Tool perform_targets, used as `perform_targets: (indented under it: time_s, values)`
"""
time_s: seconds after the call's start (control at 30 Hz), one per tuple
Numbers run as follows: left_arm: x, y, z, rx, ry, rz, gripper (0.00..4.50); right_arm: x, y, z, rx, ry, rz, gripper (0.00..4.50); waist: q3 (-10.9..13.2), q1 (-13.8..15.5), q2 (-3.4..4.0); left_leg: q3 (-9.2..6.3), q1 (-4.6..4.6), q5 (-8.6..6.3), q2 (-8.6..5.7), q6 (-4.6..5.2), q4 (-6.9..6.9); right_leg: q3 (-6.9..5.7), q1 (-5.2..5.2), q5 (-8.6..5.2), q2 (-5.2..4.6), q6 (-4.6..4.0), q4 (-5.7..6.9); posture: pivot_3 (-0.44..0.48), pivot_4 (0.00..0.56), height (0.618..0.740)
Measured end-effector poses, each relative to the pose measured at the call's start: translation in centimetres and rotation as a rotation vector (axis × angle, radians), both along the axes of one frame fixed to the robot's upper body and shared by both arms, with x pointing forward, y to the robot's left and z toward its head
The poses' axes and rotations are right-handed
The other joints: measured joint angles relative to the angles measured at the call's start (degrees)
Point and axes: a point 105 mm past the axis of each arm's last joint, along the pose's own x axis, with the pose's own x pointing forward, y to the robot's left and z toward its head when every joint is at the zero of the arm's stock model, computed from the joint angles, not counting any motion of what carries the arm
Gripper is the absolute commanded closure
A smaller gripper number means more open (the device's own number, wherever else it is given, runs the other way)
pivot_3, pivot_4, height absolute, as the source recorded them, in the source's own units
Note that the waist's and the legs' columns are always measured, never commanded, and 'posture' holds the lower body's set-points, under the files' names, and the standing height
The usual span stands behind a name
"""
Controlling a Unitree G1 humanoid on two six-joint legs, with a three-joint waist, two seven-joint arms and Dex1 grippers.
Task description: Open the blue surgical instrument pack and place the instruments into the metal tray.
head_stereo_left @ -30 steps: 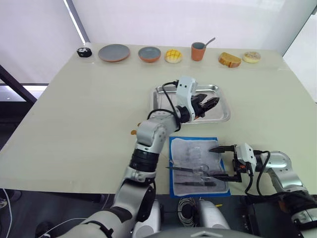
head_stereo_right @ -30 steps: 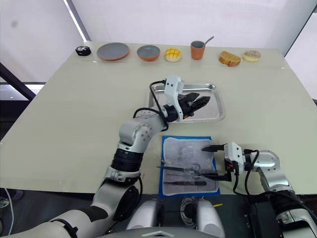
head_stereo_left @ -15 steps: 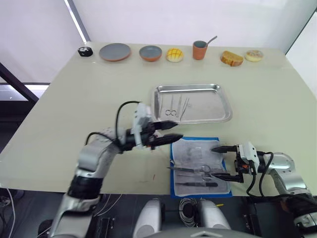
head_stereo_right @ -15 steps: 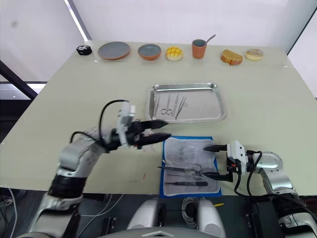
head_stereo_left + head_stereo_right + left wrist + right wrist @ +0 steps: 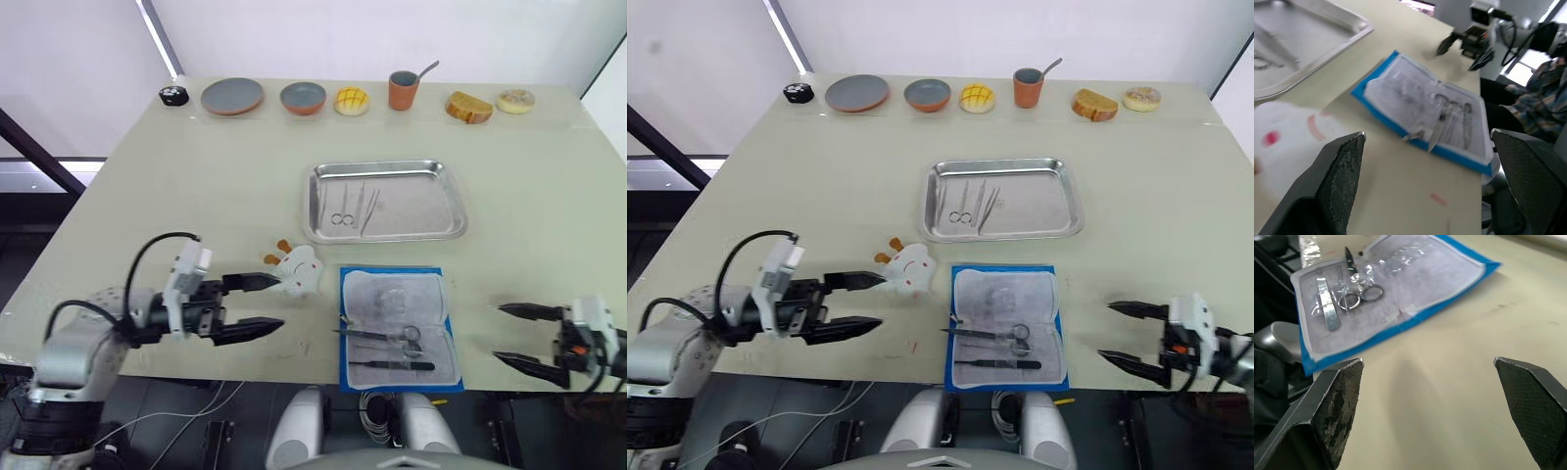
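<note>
**Both grippers open and empty, pack lies unfolded at the near edge**

I see my left gripper [image 5: 253, 305] above the near left part of the tabletop [image 5: 176, 186], its two black fingers spread wide, and it holds nothing. Just beside its upper fingertip lies a small white wad [image 5: 297, 271] with orange bits. My right gripper [image 5: 522, 337] is at the near right corner of the tabletop, also wide open and empty, with its fingers pointing toward the pack.

Between the two grippers, at the near edge of the tabletop, the blue surgical instrument pack [image 5: 398, 324] lies open and flat, its grey-white lining facing up. On the near part of the lining there are still some instruments [image 5: 384, 335]: one with ring handles and a straight one below it.

Behind the pack, near the middle of the tabletop, stands the metal tray [image 5: 441, 206]. In its left half I see a few slim silver instruments lying close together.

Along the far edge of the tabletop stand a grey plate [image 5: 232, 96], a bowl [image 5: 304, 97], an orange cup [image 5: 403, 90] with a spoon, and some bread pieces.
</note>
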Motion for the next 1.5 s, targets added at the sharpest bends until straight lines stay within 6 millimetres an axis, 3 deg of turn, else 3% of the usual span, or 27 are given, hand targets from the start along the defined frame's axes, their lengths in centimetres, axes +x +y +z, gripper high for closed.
perform_targets:
  time_s: [0.17,0.33,0.7,0.97,1.03,1.1,1.23,1.5]
  values:
    - [0.0,1.2,0.0,0.003,-0.002,-0.003,0.12,-1.1,-2.0,1.2,-0.032,-0.009,-0.061,0.00,0.08,0.00,-0.09,0.09,0.00,0.00,0.03,0.01,0.02,0.09,-0.01,-0.04,0.03,0.05,0.00,0.000,0.150,0.740]
    - [0.3,0.7,0.2,0.029,-0.066,-0.052,0.12,-1.3,-1.5,2.1,-0.035,-0.023,-0.054,0.00,0.09,0.01,-0.10,0.15,0.03,0.00,0.12,0.00,0.03,0.15,-0.01,-0.01,0.10,0.09,0.01,0.000,0.150,0.740]
    - [1.1,-6.9,-2.2,0.028,-0.192,-0.313,0.12,-0.4,4.0,4.6,-0.027,-0.077,0.072,0.00,0.13,0.18,-0.12,0.11,-0.02,0.00,0.10,0.00,0.11,0.17,0.00,0.01,0.23,0.12,0.03,0.000,0.150,0.740]
    - [1.8,-10.1,-3.6,0.036,-0.226,-0.362,0.12,-0.5,5.4,4.7,-0.050,-0.063,0.097,0.00,0.16,0.09,-0.17,0.06,-0.06,0.00,-0.07,0.01,0.18,0.17,0.00,0.02,0.27,0.13,0.06,0.000,0.150,0.740]
    - [2.1,-12.7,-4.3,0.043,-0.249,-0.413,0.12,-0.6,6.5,5.2,-0.057,-0.068,0.125,0.00,0.18,-0.06,-0.20,0.02,-0.05,0.00,-0.07,0.01,0.23,0.15,0.00,0.02,0.31,0.14,0.14,0.000,0.150,0.740]
    - [2.1,-12.9,-4.5,0.046,-0.255,-0.421,0.12,-0.6,6.6,5.4,-0.060,-0.072,0.130,0.00,0.18,-0.08,-0.20,0.03,-0.05,0.00,-0.07,0.01,0.23,0.16,0.00,0.02,0.31,0.14,0.14,0.000,0.150,0.740]
    - [2.3,-13.3,-6.7,0.064,-0.247,-0.426,0.12,-0.3,6.8,5.5,-0.073,-0.082,0.116,0.00,0.18,-0.08,-0.20,0.04,-0.05,0.00,-0.09,0.01,0.28,0.17,0.01,0.02,0.31,0.14,0.15,0.000,0.150,0.740]
    - [2.6,-12.9,-7.4,0.076,-0.340,-0.455,0.12,0.4,8.6,6.3,-0.131,-0.096,0.107,0.00,0.06,-0.14,-0.11,0.03,0.08,0.00,-0.07,0.01,0.29,0.20,0.08,0.02,0.33,0.13,0.22,0.000,0.150,0.740]
